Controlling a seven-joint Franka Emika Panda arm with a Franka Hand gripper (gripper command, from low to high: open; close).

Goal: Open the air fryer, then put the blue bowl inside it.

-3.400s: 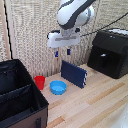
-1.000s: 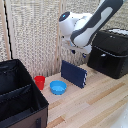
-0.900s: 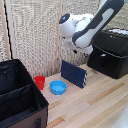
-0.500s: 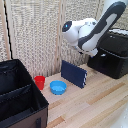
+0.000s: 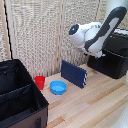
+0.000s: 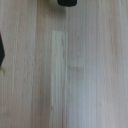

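The air fryer (image 5: 114, 59) is a matte-black box at the exterior view's right, with its drawer looking closed. My white arm (image 5: 91, 34) reaches down in front of it. The gripper sits at the arm's lower end, close to the fryer's front face, and its fingers are too blurred and hidden to make out. I cannot pick out the air fryer handle. The blue bowl (image 5: 58, 87) rests on the wooden table, well to the left of the arm. The wrist view shows bare wood (image 6: 65, 75) and a dark shape (image 6: 66, 2) at one edge.
A red cup (image 5: 39, 82) stands just beside the bowl. A dark navy flat panel (image 5: 74, 73) leans between the bowl and the fryer. A big black fabric bin (image 5: 20, 100) with dividers fills the exterior view's lower left. A slatted screen (image 5: 40, 30) backs the table.
The arm has swung from above the navy panel toward the exterior view's right, ending close to the air fryer's front. The bowl, cup and panel have not moved.
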